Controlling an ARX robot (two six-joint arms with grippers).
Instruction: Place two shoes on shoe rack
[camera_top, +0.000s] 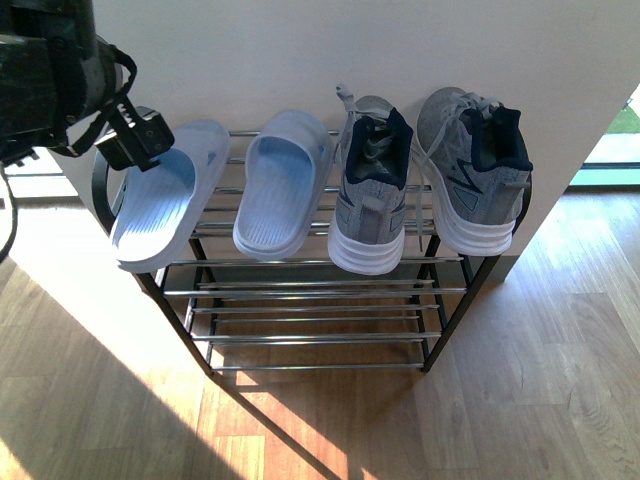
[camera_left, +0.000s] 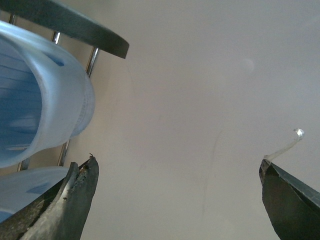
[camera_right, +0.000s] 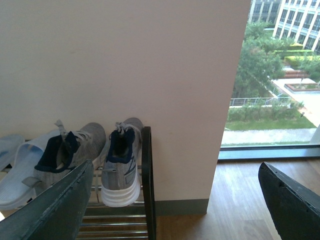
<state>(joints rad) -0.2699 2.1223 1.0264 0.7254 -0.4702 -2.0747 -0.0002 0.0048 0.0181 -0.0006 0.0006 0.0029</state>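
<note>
Front view: shoe rack (camera_top: 310, 300) at frame centre, against a pale wall (camera_top: 300, 50), on a wood floor (camera_top: 540, 380).
Top tier, left to right: two pale blue slides (camera_top: 165, 195) (camera_top: 283, 182), then two grey sneakers (camera_top: 372, 190) (camera_top: 472, 170), heels overhanging the front bar.
Lower tiers: bare silver bars.
Left gripper (camera_top: 140, 140): upper left of frame, just beside the leftmost slide; in left wrist view jaws spread wide, holding nothing.
Right gripper (camera_right: 175, 200): seen only in right wrist view, fingers (camera_right: 55, 205) wide apart at the lower corners, empty, sneakers and rack behind.
Right edge: window (camera_right: 280, 75), greenery outside.
</note>
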